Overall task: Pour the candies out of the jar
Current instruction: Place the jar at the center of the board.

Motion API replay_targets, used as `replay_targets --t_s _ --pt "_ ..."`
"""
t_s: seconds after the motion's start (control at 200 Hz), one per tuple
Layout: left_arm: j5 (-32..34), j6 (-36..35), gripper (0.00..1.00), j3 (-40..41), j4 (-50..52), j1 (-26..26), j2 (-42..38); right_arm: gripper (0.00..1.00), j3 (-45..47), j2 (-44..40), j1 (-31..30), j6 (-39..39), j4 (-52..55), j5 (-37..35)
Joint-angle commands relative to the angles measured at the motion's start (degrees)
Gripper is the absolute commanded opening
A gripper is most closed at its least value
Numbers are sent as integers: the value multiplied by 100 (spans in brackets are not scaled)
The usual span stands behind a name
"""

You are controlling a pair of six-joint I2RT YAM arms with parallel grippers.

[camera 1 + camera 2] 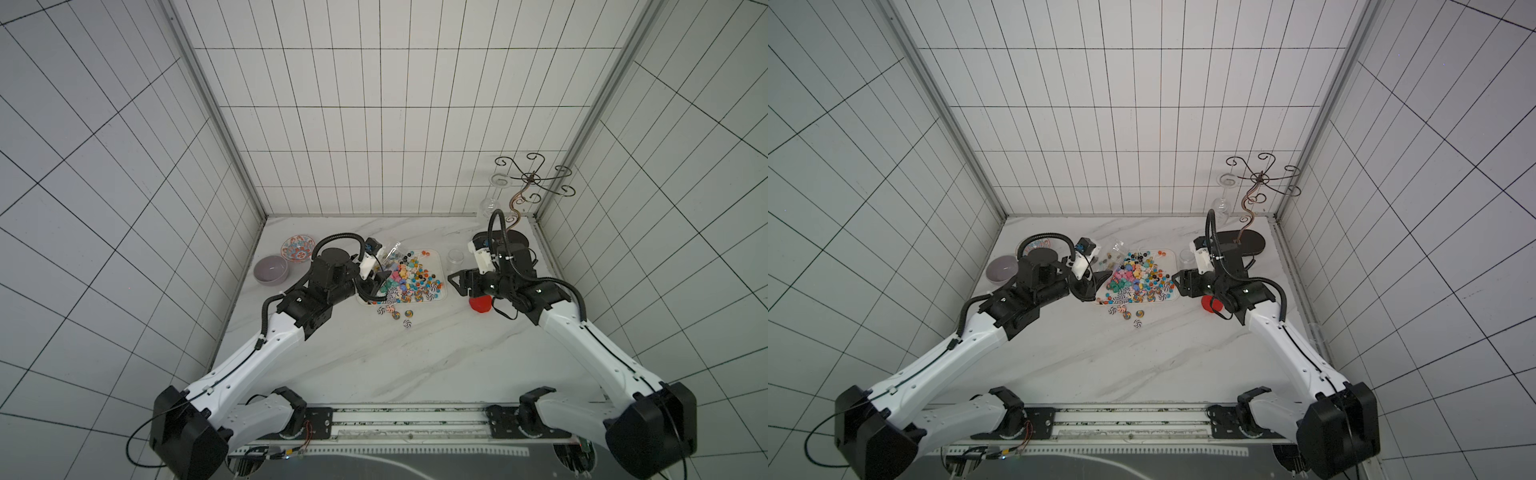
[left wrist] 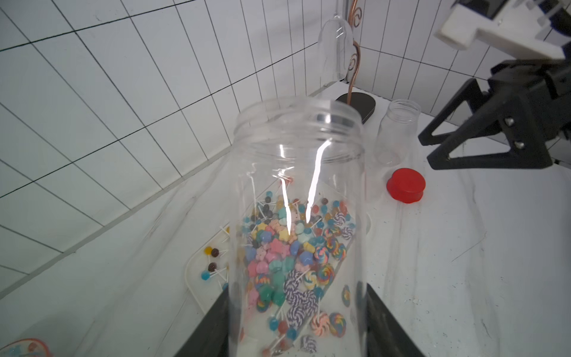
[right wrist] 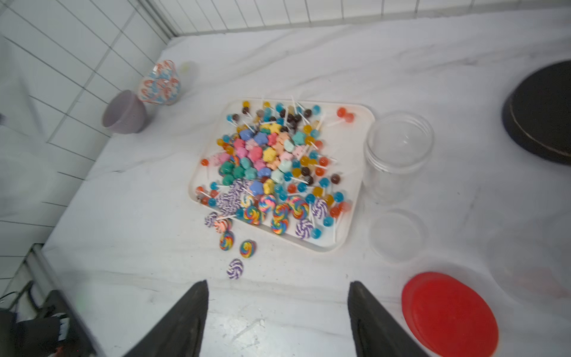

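In both top views the left gripper (image 1: 380, 275) (image 1: 1096, 277) is over the left edge of a white tray (image 1: 435, 255) (image 1: 1173, 254) and holds a clear jar (image 1: 390, 248) (image 1: 1115, 247), which is tilted. The candies (image 1: 411, 279) (image 1: 1138, 283) lie in a heap on the tray. A few swirl discs (image 1: 395, 314) lie off it on the table (image 1: 374, 353), just beside its near edge. The right gripper (image 1: 459, 282) (image 1: 1181, 282) is to the right of the tray, with a red lid (image 1: 480, 306) close to it. A small jar (image 1: 456, 257) stands beside the tray's right edge. Two bowls (image 1: 282, 259) are at the far left.

In the left wrist view the two fingers (image 2: 210, 327) press on both sides of the jar (image 2: 296, 148). The candies (image 2: 287, 253) are seen through its clear wall. It is not possible to tell whether some are inside.

In the right wrist view the right gripper (image 3: 278, 284) has its jaws spread wide and nothing is between them. The candies (image 3: 272, 167) cover the tray (image 3: 355, 123), and the red lid (image 3: 449, 315) lies near one finger.
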State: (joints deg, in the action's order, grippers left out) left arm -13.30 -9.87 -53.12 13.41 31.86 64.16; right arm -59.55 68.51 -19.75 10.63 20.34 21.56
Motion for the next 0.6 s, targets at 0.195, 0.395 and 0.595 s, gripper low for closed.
replay_targets --t_s 0.195,0.395,0.595 --pt "-1209 -265 33 107 -602 -13 83 67 -2610 872 58 -466 670 2197" --pt "-1307 -424 33 55 -379 -13 243 60 -3221 1232 -98 -598 1028 2827" --pt "-1429 -411 33 -21 -383 -13 384 58 -3567 1469 -448 -1072 1797 2834"
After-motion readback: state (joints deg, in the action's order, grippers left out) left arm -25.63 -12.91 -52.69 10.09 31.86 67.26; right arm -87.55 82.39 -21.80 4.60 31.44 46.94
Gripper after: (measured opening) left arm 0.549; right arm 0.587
